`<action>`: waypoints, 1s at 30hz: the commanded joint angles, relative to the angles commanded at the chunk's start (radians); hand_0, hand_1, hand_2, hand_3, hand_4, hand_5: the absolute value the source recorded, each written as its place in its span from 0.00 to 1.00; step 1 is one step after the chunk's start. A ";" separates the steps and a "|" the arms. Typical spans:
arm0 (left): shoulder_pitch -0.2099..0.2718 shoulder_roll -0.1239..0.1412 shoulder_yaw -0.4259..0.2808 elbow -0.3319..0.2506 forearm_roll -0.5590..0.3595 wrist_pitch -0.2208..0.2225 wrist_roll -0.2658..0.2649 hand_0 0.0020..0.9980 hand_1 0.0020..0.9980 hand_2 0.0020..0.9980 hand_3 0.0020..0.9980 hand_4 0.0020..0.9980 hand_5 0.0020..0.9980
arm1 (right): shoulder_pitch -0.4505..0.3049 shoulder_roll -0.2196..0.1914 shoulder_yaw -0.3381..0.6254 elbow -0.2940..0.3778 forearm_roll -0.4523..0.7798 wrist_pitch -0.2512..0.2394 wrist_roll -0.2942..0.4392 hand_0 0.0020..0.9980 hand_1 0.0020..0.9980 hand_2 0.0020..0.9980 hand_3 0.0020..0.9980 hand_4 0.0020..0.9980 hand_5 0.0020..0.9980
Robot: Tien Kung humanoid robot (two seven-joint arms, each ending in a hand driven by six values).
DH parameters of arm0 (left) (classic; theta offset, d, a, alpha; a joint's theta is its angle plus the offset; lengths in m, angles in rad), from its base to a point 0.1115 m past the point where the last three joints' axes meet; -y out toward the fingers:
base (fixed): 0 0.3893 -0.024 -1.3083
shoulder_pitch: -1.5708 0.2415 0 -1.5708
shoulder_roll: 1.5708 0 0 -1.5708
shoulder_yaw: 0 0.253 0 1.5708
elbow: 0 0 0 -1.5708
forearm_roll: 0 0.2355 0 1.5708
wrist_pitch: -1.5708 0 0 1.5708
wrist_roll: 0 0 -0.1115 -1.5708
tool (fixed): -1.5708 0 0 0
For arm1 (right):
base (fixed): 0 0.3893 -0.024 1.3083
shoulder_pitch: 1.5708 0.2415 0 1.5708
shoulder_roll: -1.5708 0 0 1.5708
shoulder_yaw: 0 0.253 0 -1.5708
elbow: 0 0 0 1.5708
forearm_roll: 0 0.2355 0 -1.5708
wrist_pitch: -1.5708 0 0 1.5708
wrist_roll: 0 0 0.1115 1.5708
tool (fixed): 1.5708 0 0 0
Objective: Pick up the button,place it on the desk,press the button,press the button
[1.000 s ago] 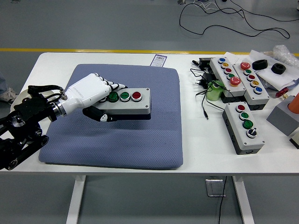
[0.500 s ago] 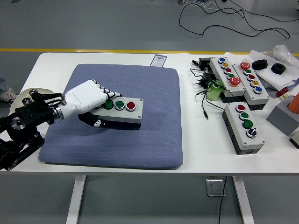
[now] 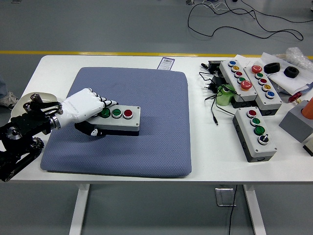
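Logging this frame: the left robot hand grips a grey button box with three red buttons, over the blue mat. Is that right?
Not quite. The head view shows the left robot hand gripping the grey button box over the blue mat, but its buttons are two green and one red, not three red.

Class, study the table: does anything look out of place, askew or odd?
Only the right side: several button boxes crowd together at differing angles among loose black cables. The left hand grips a button box over the blue mat.
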 joint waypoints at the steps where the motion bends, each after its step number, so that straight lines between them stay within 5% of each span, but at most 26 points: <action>1: 0.002 0.003 -0.004 -0.005 0.006 -0.014 0.003 0.00 0.00 0.02 0.35 0.71 0.00 | -0.001 0.000 0.000 0.000 0.000 0.000 0.000 0.67 0.68 0.70 0.60 0.43 0.28; 2: 0.003 0.005 -0.007 -0.010 0.011 -0.027 0.005 0.18 0.31 0.32 0.57 0.76 0.06 | -0.001 0.000 0.001 0.000 -0.001 0.000 0.000 0.67 0.68 0.70 0.60 0.43 0.28; 7: 0.005 0.015 -0.030 -0.028 0.028 -0.083 0.002 0.18 0.31 0.32 0.57 0.76 0.06 | -0.002 0.000 -0.001 0.000 -0.002 0.000 0.000 0.67 0.68 0.70 0.60 0.43 0.28; 8: 0.006 0.015 -0.038 -0.032 0.034 -0.089 0.003 0.47 0.52 0.54 0.74 0.83 0.14 | -0.003 0.000 -0.001 0.000 -0.001 0.000 0.000 0.67 0.68 0.70 0.60 0.43 0.28; 13: 0.010 0.021 -0.053 -0.047 0.048 -0.148 0.007 0.47 0.52 0.54 0.74 0.83 0.14 | -0.001 0.000 0.002 0.000 -0.007 0.002 0.000 0.67 0.68 0.70 0.60 0.43 0.28; 14: 0.011 0.022 -0.055 -0.050 0.048 -0.164 0.008 0.65 0.73 0.82 0.93 0.87 0.20 | -0.001 0.000 0.002 0.000 -0.007 0.002 0.000 0.67 0.67 0.70 0.60 0.43 0.28; 19: 0.024 0.023 -0.076 -0.073 0.048 -0.231 0.023 0.65 0.73 0.82 0.93 0.87 0.20 | 0.001 -0.001 0.006 0.000 -0.011 0.001 0.001 0.67 0.67 0.70 0.60 0.43 0.28; 20: 0.027 0.023 -0.083 -0.080 0.048 -0.242 0.026 0.92 0.94 1.00 1.00 0.91 0.24 | 0.001 -0.001 0.007 0.000 -0.012 0.001 0.001 0.67 0.68 0.69 0.60 0.43 0.28; 30: 0.094 0.039 -0.250 -0.254 -0.003 -0.379 0.071 1.00 1.00 1.00 1.00 0.95 0.29 | 0.001 -0.002 0.016 0.000 -0.020 0.000 0.002 0.67 0.67 0.70 0.60 0.43 0.28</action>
